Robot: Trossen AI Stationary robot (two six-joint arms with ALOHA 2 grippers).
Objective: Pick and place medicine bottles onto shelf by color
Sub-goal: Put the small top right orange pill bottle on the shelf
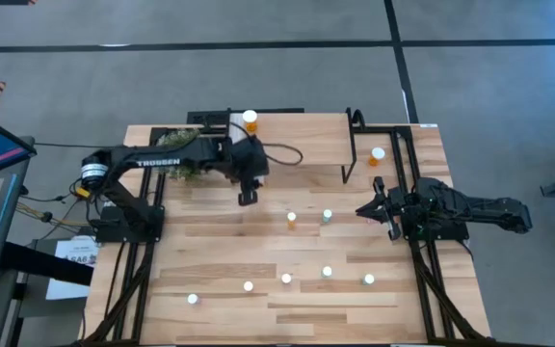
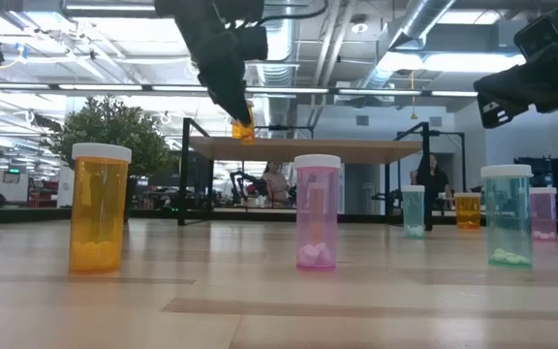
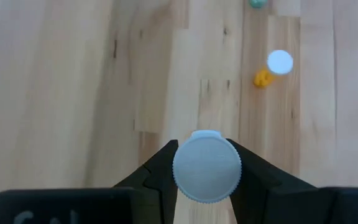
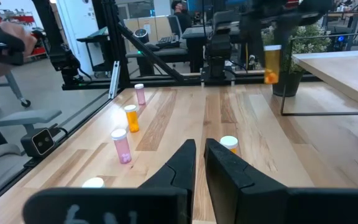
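left gripper (image 1: 247,197): raised clear of the tabletop, clamped on an orange bottle (image 2: 243,124), bare wood under it
shelf (image 1: 297,123): top mostly bare; one orange bottle (image 1: 250,120) near the plant end, another (image 1: 378,153) on the table just past the opposite end
shelf legs (image 1: 352,145): thin black frame, a barrier at the shelf's edge
plant (image 1: 179,152): crowds the shelf's left end, under the left arm
table middle: two bottles (image 1: 292,221) close together, open wood around them
front row: five bottles (image 1: 286,279) spaced apart, gaps between each
right gripper (image 1: 372,208): raised at the table's right edge, fingers nearly together, a bottle (image 4: 228,144) just ahead
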